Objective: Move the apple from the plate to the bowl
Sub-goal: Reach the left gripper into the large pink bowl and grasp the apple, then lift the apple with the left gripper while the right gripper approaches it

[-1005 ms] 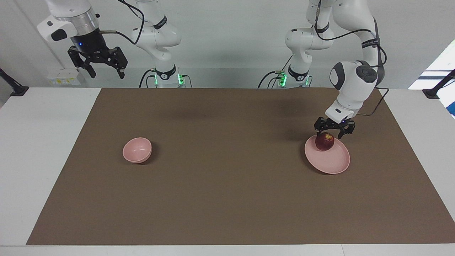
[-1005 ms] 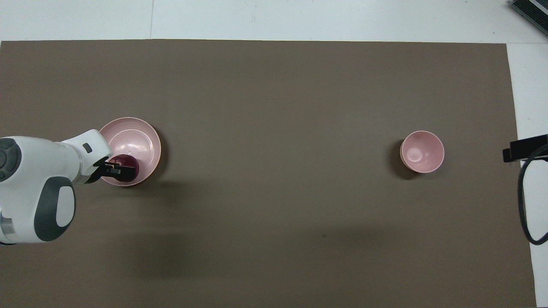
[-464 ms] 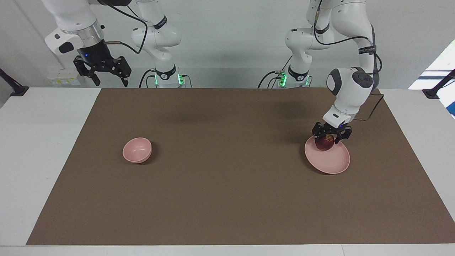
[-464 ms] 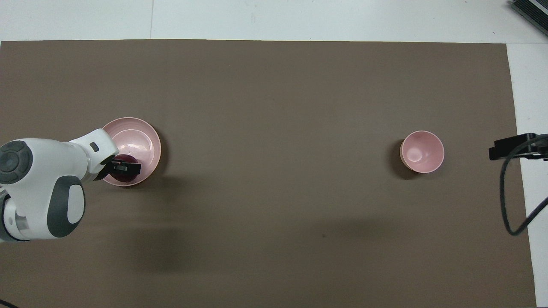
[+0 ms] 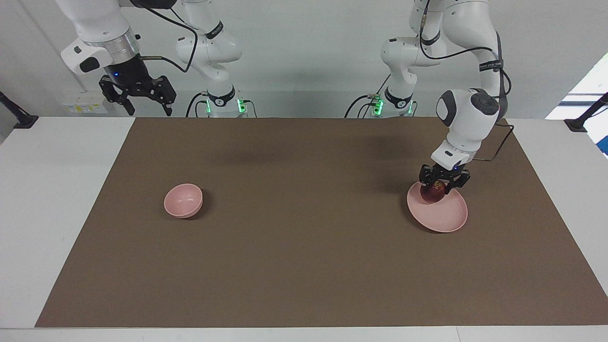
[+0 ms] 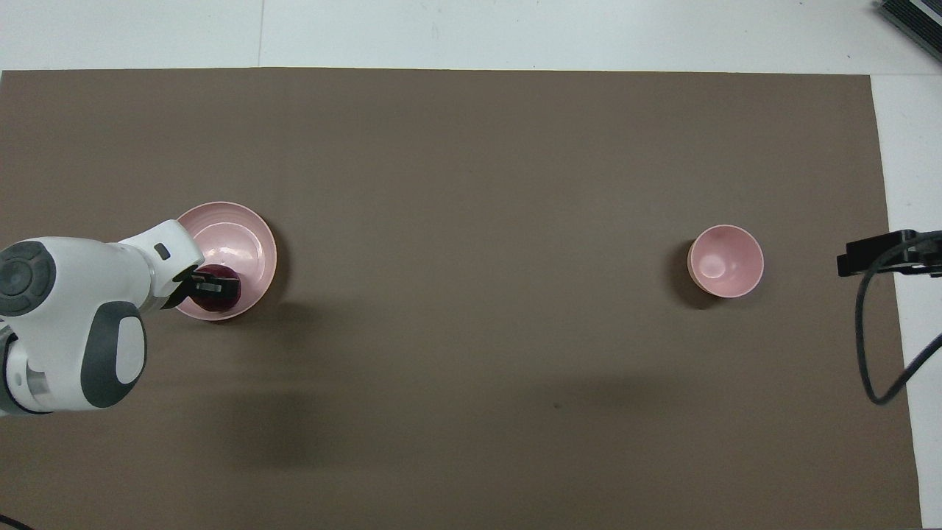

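Facing view gives me the clearest read: my left tool (image 5: pixel 443 186) is down on the apple (image 5: pixel 433 192), its fingers set on either side of the fruit and drawn in close to it. I judge it is gripping, or about to; I cannot tell whether the fingers are pressing the skin or only flanking it. The apple sits on the plate (image 5: pixel 446 216), at roughly 11 o'clock on the plate's face in this view, close to the rim on the robots' side. It has not been lifted, as far as I can see.

Nothing of the transfer is done so far. The bowl (image 5: pixel 183 201) stands empty toward the right arm's end of the tabletop, well apart from the plate, at about 9 o'clock from it in this view.

My right tool (image 5: pixel 138 101) waits high in the air with its fingers spread wide, over the tabletop's edge at that arm's end, holding nothing.

What is left, by my reckoning: confirm the grip, raise the apple off the plate, carry it across the brown mat (image 5: pixel 304 266) to the bowl, and release it inside.
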Tool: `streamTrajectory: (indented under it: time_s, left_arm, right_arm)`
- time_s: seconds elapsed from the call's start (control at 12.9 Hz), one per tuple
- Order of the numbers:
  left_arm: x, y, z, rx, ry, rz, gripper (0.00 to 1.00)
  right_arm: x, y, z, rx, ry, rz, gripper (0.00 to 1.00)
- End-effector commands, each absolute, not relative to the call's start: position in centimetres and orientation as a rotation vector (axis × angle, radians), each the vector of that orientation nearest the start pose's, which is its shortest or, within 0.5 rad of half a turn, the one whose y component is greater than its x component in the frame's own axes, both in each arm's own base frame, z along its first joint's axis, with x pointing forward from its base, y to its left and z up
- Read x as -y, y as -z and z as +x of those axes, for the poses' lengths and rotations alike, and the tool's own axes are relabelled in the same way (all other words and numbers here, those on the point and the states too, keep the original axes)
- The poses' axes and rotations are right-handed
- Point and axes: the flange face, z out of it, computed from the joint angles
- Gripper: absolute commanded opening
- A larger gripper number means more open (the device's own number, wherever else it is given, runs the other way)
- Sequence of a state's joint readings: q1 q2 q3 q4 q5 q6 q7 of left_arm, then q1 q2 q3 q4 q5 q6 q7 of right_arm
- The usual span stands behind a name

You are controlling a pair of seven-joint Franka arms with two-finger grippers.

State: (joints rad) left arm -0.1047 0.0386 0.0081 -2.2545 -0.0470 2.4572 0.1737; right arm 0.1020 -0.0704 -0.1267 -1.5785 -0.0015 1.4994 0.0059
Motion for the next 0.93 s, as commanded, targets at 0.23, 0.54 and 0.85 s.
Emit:
streamTrajectory:
  time_s: [0.23,0.54,0.85]
  left_arm:
    - [12.7,-45.0,54.9,-0.250,0.311,-3.331,0.00]
    - [20.8,-47.8,53.6,-0.045,0.308,-3.608,0.00]
    - [27.2,-49.8,52.0,0.195,0.446,-3.851,0.00]
  right_arm:
    - [-2.1,-64.0,52.6,-0.187,-0.025,-3.016,1.00]
    - [-8.2,-62.1,53.7,-0.551,-0.124,-2.772,1.00]
    - [-9.1,-61.2,54.5,-0.897,-0.324,-2.494,1.00]
